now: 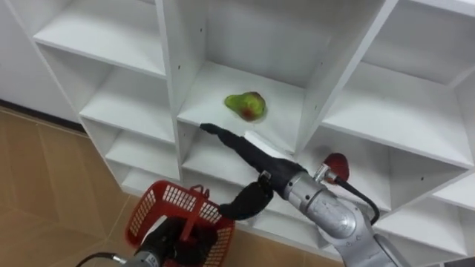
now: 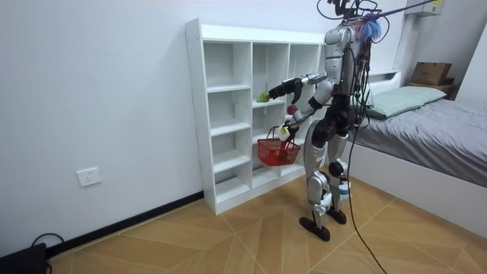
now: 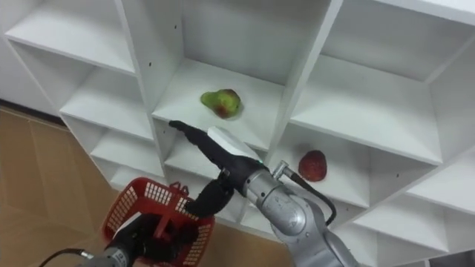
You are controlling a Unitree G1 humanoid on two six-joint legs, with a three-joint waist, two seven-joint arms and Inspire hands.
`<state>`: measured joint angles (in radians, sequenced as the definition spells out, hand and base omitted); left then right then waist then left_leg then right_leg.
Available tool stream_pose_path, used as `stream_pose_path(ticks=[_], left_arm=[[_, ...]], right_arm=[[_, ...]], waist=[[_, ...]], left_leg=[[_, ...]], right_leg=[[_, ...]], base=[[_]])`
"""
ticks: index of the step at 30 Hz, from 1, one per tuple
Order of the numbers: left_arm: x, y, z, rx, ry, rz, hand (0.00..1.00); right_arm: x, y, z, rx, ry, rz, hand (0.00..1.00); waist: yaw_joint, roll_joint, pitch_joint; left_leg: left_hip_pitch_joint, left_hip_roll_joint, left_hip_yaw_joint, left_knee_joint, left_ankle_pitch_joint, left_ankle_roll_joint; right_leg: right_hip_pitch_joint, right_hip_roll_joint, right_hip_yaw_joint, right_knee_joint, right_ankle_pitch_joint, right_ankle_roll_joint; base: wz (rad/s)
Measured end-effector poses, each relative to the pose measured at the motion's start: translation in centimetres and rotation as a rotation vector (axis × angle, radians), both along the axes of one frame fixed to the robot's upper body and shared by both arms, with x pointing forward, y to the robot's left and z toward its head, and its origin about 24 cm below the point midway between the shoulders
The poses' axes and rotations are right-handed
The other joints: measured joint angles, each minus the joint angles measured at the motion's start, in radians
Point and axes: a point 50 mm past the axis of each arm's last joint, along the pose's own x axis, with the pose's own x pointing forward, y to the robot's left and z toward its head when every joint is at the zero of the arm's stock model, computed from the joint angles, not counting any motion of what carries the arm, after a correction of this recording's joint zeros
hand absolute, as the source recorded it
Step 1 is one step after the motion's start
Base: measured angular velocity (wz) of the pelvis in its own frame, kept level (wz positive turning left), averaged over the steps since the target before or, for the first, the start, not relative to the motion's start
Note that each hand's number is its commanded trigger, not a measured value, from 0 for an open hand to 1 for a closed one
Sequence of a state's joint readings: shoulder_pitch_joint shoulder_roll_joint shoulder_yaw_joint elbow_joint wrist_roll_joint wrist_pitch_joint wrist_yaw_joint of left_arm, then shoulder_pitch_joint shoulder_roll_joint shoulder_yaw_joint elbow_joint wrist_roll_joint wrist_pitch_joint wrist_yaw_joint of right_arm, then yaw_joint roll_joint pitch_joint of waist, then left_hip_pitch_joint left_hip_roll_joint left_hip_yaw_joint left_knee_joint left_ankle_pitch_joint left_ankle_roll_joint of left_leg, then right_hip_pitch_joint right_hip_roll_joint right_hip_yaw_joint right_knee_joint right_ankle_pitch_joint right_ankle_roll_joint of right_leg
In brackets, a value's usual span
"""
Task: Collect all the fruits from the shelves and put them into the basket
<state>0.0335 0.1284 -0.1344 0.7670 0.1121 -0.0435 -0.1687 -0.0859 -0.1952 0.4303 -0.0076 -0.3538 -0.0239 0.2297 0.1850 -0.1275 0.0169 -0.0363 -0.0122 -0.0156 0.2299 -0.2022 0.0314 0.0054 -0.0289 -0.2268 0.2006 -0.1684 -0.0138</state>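
White shelf (image 1: 215, 89), green-red pear (image 1: 246, 105); right hand (image 1: 256, 157), fingers (image 1: 221, 134) straight; left hand (image 3: 137, 239) clamped on basket (image 1: 159, 200)

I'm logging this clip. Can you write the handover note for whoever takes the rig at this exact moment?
Right hand: open, fingers straight, reaching over the front edge of the middle compartment, short of the green-red fruit and not touching it.
Left hand: shut on the handle of the red basket, held low before the white shelf unit.
Red fruit: lies in the compartment below and to the right.
Done: no fruit visibly collected; the basket's inside is largely hidden.
Left: grasp the green-red fruit, put it in the basket, then the red fruit.
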Motion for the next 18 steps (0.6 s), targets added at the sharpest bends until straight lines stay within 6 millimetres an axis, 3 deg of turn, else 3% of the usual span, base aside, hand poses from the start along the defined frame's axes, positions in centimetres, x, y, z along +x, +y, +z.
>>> stream_pose_path(ticks=[9, 18], left_arm=[[-1.3, 0.5, -0.8, 0.016, 0.059, 0.007, 1.00], [-2.0, 1.0, -1.1, 0.040, 0.095, 0.011, 1.00]], right_arm=[[1.8, 0.1, 2.4, 0.029, -0.128, -0.051, 0.00], [2.6, -0.5, 3.4, 0.052, -0.200, -0.127, 0.00]], waist=[[0.003, -0.017, 0.0027], [0.005, -0.036, 0.0062]], left_leg=[[0.025, -0.001, -0.021, -0.015, 0.001, -0.003], [0.049, -0.007, -0.046, -0.011, 0.002, -0.003]], right_leg=[[0.031, 0.003, -0.028, 0.000, 0.000, 0.000], [0.068, 0.003, -0.030, -0.018, 0.000, 0.000]], base=[[0.07], [0.06]])
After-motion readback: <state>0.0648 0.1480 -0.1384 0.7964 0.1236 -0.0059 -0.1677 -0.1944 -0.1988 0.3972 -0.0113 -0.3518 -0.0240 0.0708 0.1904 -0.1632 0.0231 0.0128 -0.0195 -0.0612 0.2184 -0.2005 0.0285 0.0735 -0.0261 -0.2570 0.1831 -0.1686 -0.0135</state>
